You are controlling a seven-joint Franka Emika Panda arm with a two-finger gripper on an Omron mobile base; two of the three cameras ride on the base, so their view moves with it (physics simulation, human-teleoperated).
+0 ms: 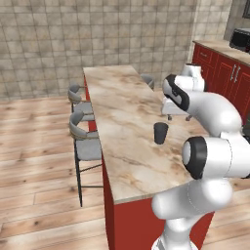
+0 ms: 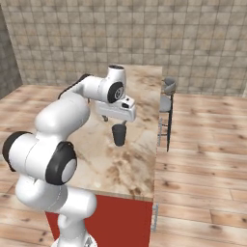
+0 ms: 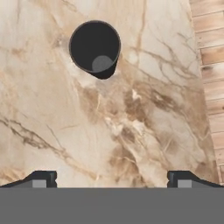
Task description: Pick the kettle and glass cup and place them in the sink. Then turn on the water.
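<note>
Hand view: glass cup on marble counter, jaws wide apart.
I see the glass cup upright from above, well ahead of the gripper; nothing lies between the fingertips. Wooden floor borders the marble counter at right.

Marble island, grey stools (three), tiled wall, wood floor

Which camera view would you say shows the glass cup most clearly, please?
The hand view: it looks straight down into the glass cup, upright on the marble counter. Both base views show its side; the arm crowds it in the right one.
</note>
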